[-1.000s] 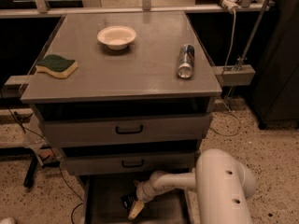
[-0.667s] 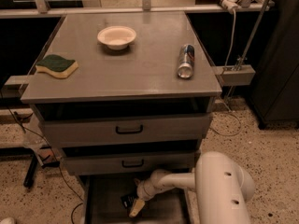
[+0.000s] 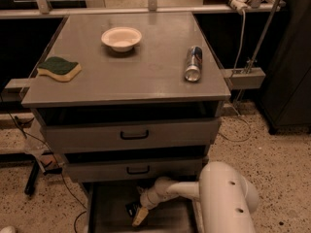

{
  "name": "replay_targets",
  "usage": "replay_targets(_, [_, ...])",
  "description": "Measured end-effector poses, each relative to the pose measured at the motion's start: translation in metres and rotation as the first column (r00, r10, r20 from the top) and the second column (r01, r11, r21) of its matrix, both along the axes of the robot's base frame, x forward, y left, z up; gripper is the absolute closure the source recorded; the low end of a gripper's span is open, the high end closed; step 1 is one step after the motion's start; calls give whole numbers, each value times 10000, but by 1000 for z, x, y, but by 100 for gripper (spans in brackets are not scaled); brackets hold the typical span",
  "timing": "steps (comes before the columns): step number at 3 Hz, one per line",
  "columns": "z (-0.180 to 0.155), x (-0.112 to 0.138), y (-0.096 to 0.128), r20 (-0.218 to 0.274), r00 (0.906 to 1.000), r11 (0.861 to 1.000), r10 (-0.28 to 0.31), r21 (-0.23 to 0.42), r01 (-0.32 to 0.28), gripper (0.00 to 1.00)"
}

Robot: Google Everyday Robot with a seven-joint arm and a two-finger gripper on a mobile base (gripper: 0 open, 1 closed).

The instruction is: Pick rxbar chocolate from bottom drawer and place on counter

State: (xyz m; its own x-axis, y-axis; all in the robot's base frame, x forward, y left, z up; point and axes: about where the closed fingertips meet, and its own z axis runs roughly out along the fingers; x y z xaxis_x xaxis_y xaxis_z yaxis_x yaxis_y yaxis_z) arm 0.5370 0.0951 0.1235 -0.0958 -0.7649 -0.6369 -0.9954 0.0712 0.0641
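Note:
The bottom drawer (image 3: 109, 212) is pulled open at the foot of the cabinet, under two closed drawers. My white arm reaches in from the lower right, and my gripper (image 3: 139, 216) hangs low over the drawer floor near its middle. A small dark flat object, apparently the rxbar chocolate (image 3: 130, 208), lies right against the gripper's left side. I cannot tell whether it is being held. The counter (image 3: 146, 76) is the wide grey top above.
On the counter stand a white bowl (image 3: 121, 38) at the back, a can (image 3: 193, 63) lying on its side at the right, and a green-and-yellow sponge (image 3: 59, 68) at the left edge. Cables and a black stand foot (image 3: 34, 176) lie on the floor at left.

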Motion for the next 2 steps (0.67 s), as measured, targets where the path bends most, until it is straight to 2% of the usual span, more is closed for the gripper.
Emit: replay_targets(2, [-8, -9, 18, -93, 9999, 9990, -65, 441, 69, 0])
